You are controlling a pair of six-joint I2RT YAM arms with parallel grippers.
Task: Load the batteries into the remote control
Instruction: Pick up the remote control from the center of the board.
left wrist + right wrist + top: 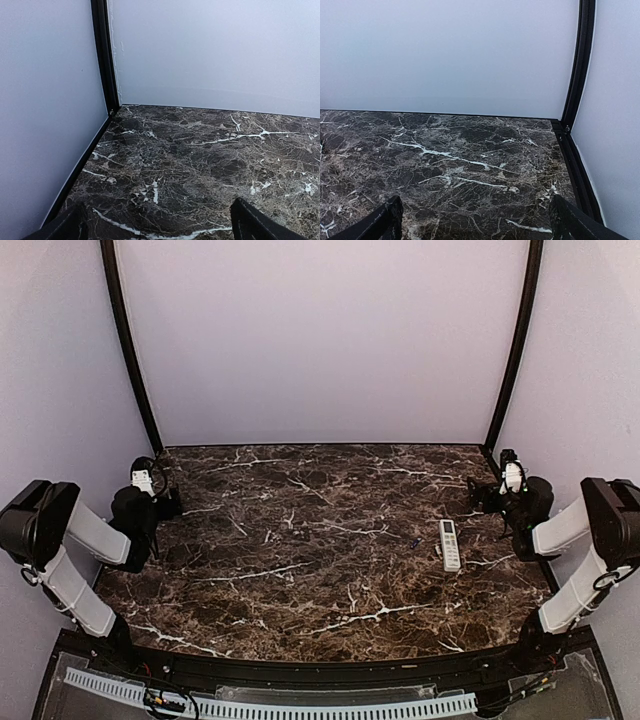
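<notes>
Right now the remote control (450, 545) lies flat on the marble table (300, 580), near my right gripper (475, 200): a little to that gripper's left, toward the middle of the table, and back toward the arm bases. It is apart from the fingers, touched by nothing. Its long side runs away from the bases, with the dark display window at the far end. From my left gripper (159, 206) it is well apart, clear across the table to that gripper's right. Neither wrist camera catches it; I see it from the top view only.

A small dark object (413, 542) sits just beside the remote, on the side away from the right gripper. It is too small for me to say what it is. Whether the remote's battery bay is open or covered, I cannot tell at this size.

Both arms are folded, elbows pushed out to the side walls, forearms low and wrists over the table's outer edges. The left gripper faces the far left corner post (102, 55), jaws spread wide, holding nothing, bare marble between the fingers. The right gripper faces the far right corner post (580, 65), also spread wide and empty.
</notes>
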